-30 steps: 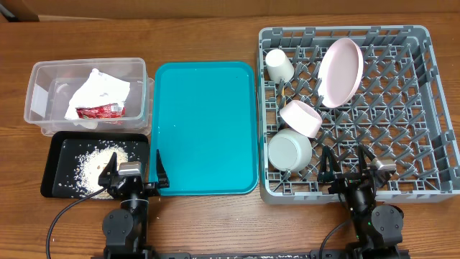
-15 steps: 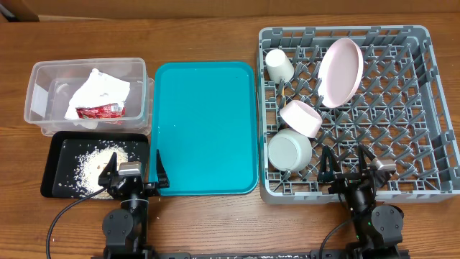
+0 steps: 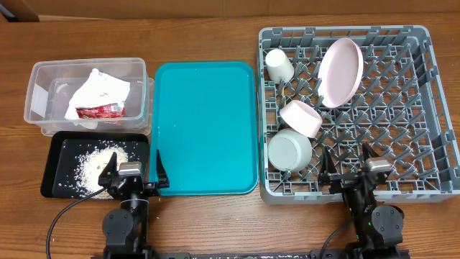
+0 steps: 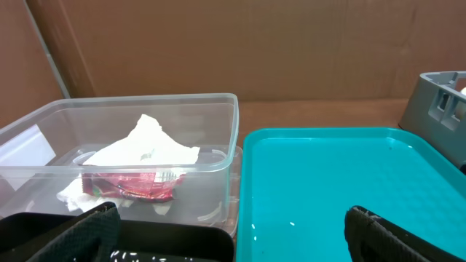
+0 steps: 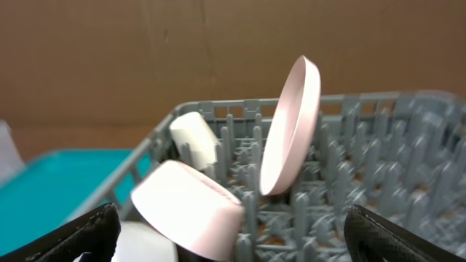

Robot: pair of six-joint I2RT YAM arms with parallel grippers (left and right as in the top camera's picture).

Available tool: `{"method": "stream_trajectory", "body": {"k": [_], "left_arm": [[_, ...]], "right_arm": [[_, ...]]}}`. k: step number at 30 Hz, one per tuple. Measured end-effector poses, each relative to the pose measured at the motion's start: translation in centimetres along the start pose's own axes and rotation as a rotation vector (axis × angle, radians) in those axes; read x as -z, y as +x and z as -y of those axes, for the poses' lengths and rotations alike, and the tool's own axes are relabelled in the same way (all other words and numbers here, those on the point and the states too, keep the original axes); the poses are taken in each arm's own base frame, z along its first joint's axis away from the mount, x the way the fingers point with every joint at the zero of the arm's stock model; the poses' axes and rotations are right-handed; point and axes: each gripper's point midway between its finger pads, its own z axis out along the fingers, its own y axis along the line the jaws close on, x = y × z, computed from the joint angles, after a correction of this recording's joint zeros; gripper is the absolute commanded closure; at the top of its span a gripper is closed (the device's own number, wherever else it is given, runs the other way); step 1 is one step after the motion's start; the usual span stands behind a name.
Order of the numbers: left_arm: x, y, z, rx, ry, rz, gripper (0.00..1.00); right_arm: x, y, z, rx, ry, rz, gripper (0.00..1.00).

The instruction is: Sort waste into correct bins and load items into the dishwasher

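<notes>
The grey dishwasher rack (image 3: pixel 345 32) holds the pale pink plate (image 3: pixel 339 70) on edge, the cream cup (image 3: pixel 279 65), the pink bowl (image 3: pixel 302 117) and the grey-green bowl (image 3: pixel 289 150). I cannot make out the chopsticks. The clear tub (image 3: pixel 36 93) contains the white napkin (image 3: pixel 97 88) and red wrapper (image 3: pixel 100 110). Rice (image 3: pixel 97 165) lies in the black tray (image 3: pixel 52 155). My left gripper (image 3: pixel 135 176) stands open over the black tray's near right corner, empty. My right gripper (image 3: pixel 348 169) is open and empty at the rack's front, facing the plate (image 5: pixel 291 124) and pink bowl (image 5: pixel 186 211).
A large teal tray (image 3: pixel 205 108) lies between the bins and the rack, with a few rice grains on it. In the left wrist view the tub (image 4: pixel 182 102) and teal tray (image 4: pixel 328 182) lie ahead. Brown cardboard walls stand behind the table.
The right gripper has turned slightly at the rack's front edge. Nothing else has moved.
</notes>
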Motion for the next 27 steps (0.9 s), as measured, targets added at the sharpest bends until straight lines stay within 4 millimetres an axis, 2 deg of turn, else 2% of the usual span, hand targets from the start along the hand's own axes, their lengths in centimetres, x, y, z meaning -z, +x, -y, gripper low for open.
{"method": "stream_trajectory", "body": {"k": [4,8,27], "left_arm": [[0.0,0.0,0.0,0.0,0.0,0.0,0.0],[0.0,0.0,0.0,0.0,0.0,0.0,0.0],[0.0,0.0,0.0,0.0,0.0,0.0,0.0]], "right_arm": [[0.0,-0.01,0.02,0.13,0.001,0.0,0.0],[0.0,0.0,0.06,0.188,0.003,0.0,0.0],[0.0,-0.02,0.06,0.218,0.004,0.0,0.0]]}}
